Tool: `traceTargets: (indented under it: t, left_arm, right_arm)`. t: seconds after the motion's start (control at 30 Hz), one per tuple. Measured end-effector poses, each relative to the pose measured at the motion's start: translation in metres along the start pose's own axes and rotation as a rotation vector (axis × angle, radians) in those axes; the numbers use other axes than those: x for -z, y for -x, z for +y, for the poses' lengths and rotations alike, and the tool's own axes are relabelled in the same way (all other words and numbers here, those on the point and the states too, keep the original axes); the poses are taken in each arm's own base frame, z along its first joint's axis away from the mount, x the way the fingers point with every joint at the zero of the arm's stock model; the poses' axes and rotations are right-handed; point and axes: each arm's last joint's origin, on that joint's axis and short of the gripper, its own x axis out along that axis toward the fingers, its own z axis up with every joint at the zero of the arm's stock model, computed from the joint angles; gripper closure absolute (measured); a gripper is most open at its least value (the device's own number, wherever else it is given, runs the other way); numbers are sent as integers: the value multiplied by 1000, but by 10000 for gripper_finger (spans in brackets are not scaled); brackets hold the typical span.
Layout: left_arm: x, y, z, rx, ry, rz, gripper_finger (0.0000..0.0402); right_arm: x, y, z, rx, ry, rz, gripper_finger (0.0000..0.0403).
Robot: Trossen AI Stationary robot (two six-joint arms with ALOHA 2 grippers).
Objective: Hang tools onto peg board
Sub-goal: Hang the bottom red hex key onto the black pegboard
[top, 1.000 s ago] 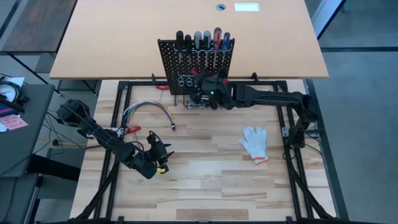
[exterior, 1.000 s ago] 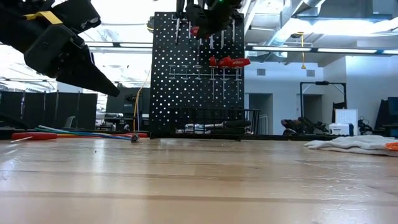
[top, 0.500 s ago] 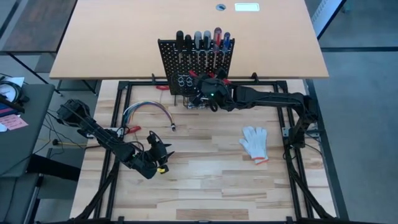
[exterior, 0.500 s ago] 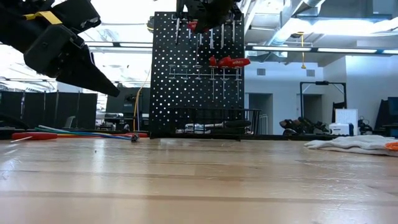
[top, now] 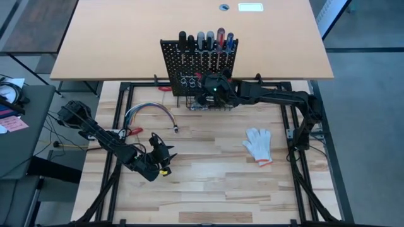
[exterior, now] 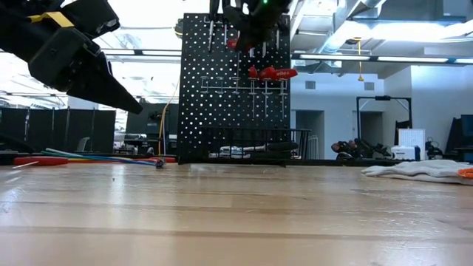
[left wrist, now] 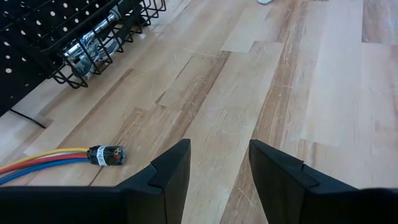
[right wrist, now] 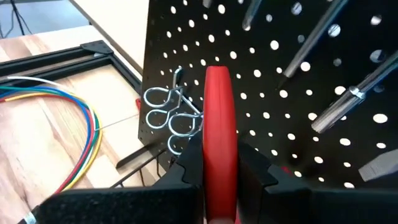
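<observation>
Right gripper: clenched on a red-handled tool, held at the peg board.
Left gripper: released, held over the table.

From above, the peg board stands at the far edge of the slatted tabletop, with a row of screwdrivers along its top, their handles black, grey, red and blue. The right claw sits against the board's lower face, over the wire basket, its arm reaching in from the right. The left claw hovers well apart, near the tabletop's front left. A bundle of coloured cables lies left of the basket, and a white glove lies to the right.
</observation>
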Motion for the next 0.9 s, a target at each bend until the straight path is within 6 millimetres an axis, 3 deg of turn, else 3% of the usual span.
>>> traceTargets:
  t: [0.3,0.9]
  left_arm:
    - [0,0,0,0,2,-1,242]
    - [0,0,0,0,3,0,242]
  right_arm:
    - [0,-13,-15,-64,-49,25,358]
    - [0,-15,-19,-73,-51,34,324]
